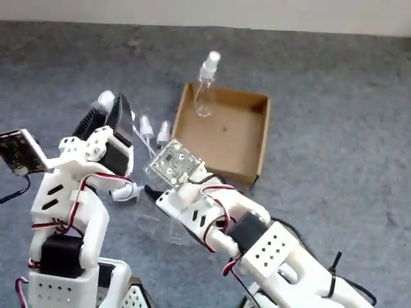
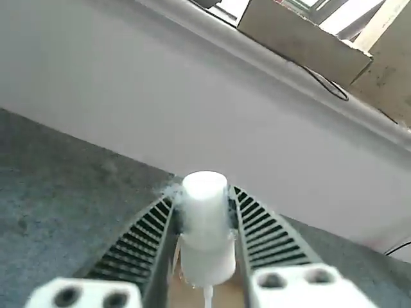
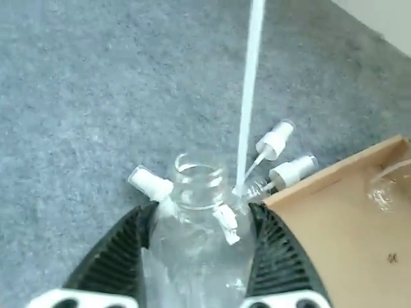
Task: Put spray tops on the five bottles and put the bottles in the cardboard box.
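My left gripper (image 2: 204, 202) is shut on a white spray top (image 2: 205, 247), held above the carpet; its thin dip tube (image 3: 249, 96) hangs down to just beside the rim of a clear open bottle (image 3: 198, 192). My right gripper (image 3: 199, 221) is shut on that bottle, which is held up in the air off the front left corner of the cardboard box (image 1: 247, 151). In the high view the left gripper (image 1: 114, 109) is left of the box and the right gripper (image 1: 162, 204) is nearer the front. One bottle with a spray top (image 1: 207, 86) stands in the box's far corner.
Two loose spray tops (image 1: 146, 125) (image 1: 164, 131) lie on the grey carpet beside the box's left wall. Another (image 1: 125, 191) lies by the left arm. A pale wall (image 1: 257, 16) runs along the far edge. The carpet to the right of the box is bare.
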Action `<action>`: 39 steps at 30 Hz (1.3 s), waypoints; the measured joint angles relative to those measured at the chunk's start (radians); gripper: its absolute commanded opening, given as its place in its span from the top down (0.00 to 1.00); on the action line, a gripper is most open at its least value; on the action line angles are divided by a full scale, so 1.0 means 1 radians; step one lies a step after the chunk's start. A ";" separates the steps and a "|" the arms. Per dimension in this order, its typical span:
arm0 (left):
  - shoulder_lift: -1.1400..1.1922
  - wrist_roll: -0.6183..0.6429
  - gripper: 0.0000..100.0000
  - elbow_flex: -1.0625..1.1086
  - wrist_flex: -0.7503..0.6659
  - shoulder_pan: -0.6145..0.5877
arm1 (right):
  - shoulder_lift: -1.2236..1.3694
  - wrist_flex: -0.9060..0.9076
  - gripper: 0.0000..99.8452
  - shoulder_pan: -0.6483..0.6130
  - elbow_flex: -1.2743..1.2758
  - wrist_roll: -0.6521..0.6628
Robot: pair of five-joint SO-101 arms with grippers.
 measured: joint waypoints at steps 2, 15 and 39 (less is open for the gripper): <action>0.000 -0.006 0.99 -0.020 0.014 0.000 | 0.000 0.000 1.00 0.017 0.000 0.000; -0.011 -0.012 0.99 -0.173 0.052 -0.005 | 0.000 0.000 1.00 0.028 0.000 0.000; 0.000 -0.035 0.99 -0.057 0.064 -0.011 | 0.000 0.000 1.00 0.031 0.000 0.000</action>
